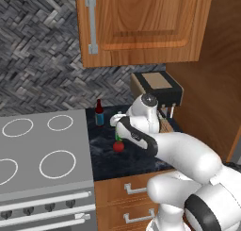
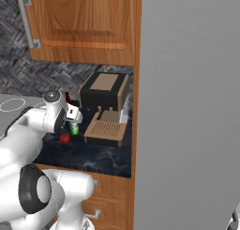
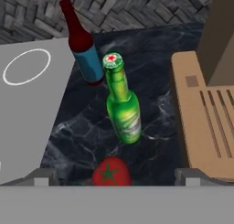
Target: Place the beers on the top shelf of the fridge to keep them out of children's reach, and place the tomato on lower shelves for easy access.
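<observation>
Green beer (image 3: 122, 102), dark red beer (image 3: 83, 47) upright on counter (image 3: 155, 58); tomato (image 3: 111, 172) beside.

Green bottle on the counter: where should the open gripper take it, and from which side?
Probably the green bottle is best gripped low on the neck or upper body, coming down from above. It stands upright, so the slim round neck fits between the open jaws. The tomato sits close in front and the dark red bottle behind, so a level approach risks knocking them.
</observation>
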### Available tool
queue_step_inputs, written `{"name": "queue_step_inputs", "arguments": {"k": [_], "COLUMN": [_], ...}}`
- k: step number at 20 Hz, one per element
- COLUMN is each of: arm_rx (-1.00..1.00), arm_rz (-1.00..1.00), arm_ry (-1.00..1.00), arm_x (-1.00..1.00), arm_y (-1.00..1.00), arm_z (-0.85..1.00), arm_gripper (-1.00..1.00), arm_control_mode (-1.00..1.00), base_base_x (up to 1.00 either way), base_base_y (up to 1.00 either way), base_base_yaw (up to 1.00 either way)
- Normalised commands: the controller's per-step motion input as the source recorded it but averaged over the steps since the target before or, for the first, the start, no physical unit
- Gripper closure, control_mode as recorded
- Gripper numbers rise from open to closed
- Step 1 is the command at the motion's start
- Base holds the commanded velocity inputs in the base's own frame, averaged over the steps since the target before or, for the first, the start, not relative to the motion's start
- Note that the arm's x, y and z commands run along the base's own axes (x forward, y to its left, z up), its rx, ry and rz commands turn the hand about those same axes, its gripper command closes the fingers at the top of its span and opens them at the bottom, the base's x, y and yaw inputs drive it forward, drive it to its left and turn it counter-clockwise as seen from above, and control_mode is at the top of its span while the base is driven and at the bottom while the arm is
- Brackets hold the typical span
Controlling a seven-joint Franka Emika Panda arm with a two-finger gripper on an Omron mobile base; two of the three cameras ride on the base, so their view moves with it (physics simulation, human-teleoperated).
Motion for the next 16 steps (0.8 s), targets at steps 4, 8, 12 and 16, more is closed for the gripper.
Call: {"name": "queue_step_inputs", "arguments": {"k": [4, 8, 12, 16], "arm_rx": [0.0, 0.0, 0.0, 0.0], "arm_rz": [0.0, 0.0, 0.0, 0.0], "arm_ry": [0.0, 0.0, 0.0, 0.0], "arm_x": [0.28, 0.26, 0.26, 0.25], "arm_y": [0.0, 0.0, 0.01, 0.0], "arm_z": [-0.15, -0.17, -0.19, -0.2], "arm_gripper": [-1.0, -1.0, -1.0, -1.0], "arm_control_mode": [-1.0, -1.0, -1.0, -1.0], "base_base_x": [0.0, 0.0, 0.0, 0.0], "base_base_y": [0.0, 0.0, 0.0, 0.0], "base_base_yaw": [0.0, 0.0, 0.0, 0.0]}}
